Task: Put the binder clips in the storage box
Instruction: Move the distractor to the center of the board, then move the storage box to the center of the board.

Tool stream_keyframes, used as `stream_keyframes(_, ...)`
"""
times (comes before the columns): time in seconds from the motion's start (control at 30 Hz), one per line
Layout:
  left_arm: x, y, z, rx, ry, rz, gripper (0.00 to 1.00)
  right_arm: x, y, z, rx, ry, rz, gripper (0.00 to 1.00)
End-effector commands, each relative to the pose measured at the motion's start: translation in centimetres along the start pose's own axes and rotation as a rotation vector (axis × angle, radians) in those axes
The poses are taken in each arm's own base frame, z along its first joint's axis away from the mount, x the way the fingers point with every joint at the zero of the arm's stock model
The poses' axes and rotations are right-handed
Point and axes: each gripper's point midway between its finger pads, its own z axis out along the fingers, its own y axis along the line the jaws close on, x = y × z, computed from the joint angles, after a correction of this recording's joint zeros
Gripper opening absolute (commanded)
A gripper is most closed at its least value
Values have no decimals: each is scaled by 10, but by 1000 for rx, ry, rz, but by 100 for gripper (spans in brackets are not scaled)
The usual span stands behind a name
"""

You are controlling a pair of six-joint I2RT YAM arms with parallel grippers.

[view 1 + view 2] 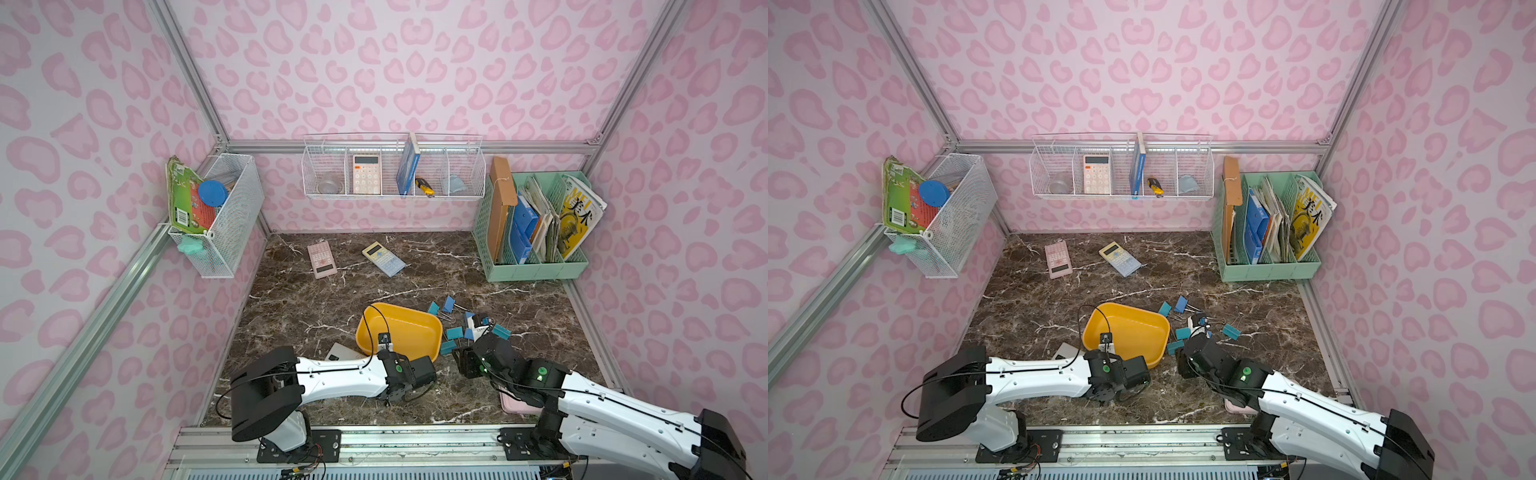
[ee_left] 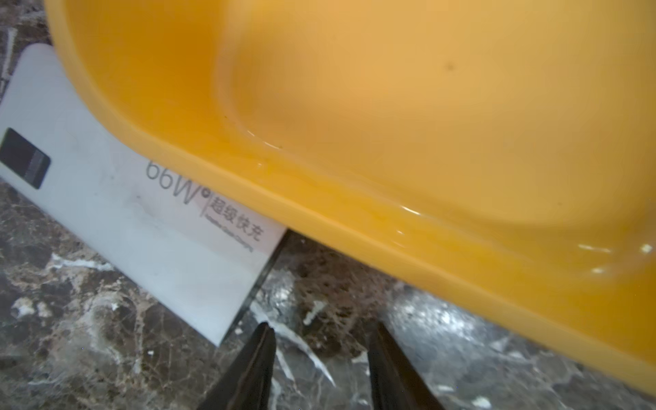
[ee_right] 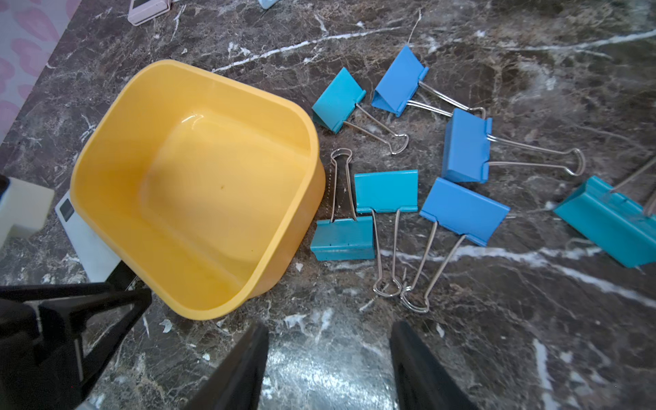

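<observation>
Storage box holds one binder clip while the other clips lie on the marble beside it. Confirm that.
Not right. The storage box is empty. All seven binder clips lie on the marble beside it, as the right wrist view shows.

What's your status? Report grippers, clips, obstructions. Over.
Left gripper, right gripper: fingers open, nothing held. Seven binder clips on the table beside the storage box; box empty. White pack partly under the box.

A shallow yellow plastic storage box (image 1: 1125, 328) sits on the dark marbled table (image 1: 1025, 307), its near rim hidden by the white left arm (image 1: 1034, 374). Small teal and blue binder clips (image 1: 1182, 333) (all outside it) lie scattered just beside its right wall.
</observation>
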Motion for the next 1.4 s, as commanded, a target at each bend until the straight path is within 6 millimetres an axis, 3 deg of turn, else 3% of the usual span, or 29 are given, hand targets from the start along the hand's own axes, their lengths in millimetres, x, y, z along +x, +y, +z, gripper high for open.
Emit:
stream_keyframes(0.0,1,23,10,-48,-12,-11,48,-2,2,0,-14,-3,0,59)
stream_keyframes(0.13,1,59,26,-137,7,-47,48,-5,3,3,-14,-2,-11,59)
stream_keyframes(0.33,-19,105,35,-248,-14,-117,48,-3,6,9,-24,3,-17,59)
stream_keyframes(0.53,-45,122,7,-253,-88,-122,51,-3,9,10,-44,5,-20,60)
stream_keyframes(0.77,-78,118,-43,-106,-187,-86,56,-14,13,4,-81,-23,-1,61)
stream_keyframes(0.93,-108,93,-60,-13,-264,7,59,-15,28,13,-134,-4,-10,61)
stream_keyframes(1.1,-125,37,-63,221,-254,95,61,-18,39,21,-163,1,-21,61)
stream_keyframes(1.37,-137,11,-27,213,-162,135,61,-17,43,41,-122,52,-34,60)
